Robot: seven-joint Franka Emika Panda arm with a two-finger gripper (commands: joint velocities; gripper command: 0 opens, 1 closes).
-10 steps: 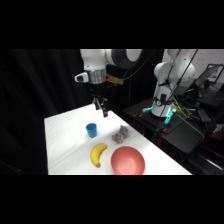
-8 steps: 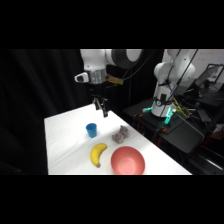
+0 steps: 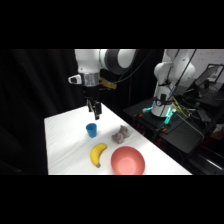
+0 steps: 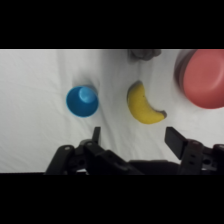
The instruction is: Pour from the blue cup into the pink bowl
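Note:
The blue cup [image 3: 91, 130] stands upright on the white table, left of centre; the wrist view shows the blue cup [image 4: 82, 100] from above, open side up. Near the table's front lies the pink bowl [image 3: 127, 161], cut off at the right edge in the wrist view as the pink bowl [image 4: 203, 77]. My gripper [image 3: 94, 114] hangs well above the table and just in front of the cup, touching nothing. Its fingers are open in the wrist view, gripper [image 4: 132, 136], with nothing between them.
A yellow banana [image 3: 98, 153] lies between cup and bowl, also seen as the banana [image 4: 142, 103]. A small grey lumpy object [image 3: 120, 134] sits right of the cup. The base of my own white arm [image 3: 167, 75] stands on a dark stand beyond the table's right edge.
The arm has come a little lower and closer to the cup. The objects on the table have not moved.

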